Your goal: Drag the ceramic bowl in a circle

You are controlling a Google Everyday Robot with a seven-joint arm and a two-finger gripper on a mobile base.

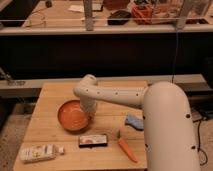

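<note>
1. The ceramic bowl (pixel 73 116) sits upright on the wooden table (pixel 55 92), in the left half of the tabletop. It is orange inside with a darker rim, and it looks empty.
2. The gripper (pixel 91 112) comes down at the bowl's right rim, at the end of a white forearm that drops from a rounded joint above and behind the bowl. It is at or against the rim and closed, but I cannot tell whether it is gripping the bowl, because the wrist hides that part.
3. The white arm (pixel 117 96) runs from that joint to the right of the bowl and meets a large white rounded body (pixel 167 130) that fills the lower right of the view.
4. A flat packet (pixel 93 141) with dark ends and an orange picture lies just in front of the bowl, apart from it.
5. A white tube-like bottle (pixel 41 152) lies on its side in front of the bowl and to its left, near the table's front edge.
6. A carrot (pixel 126 149) lies in front of the bowl and to its right, past the packet, its green end pointing back.
7. A small blue object (pixel 134 121) lies to the right of the bowl, partly behind the white body.
8. Far behind the bowl, a raised counter (pixel 60 15) holds a dark dish (pixel 119 18) and an orange basket (pixel 142 13).
</note>
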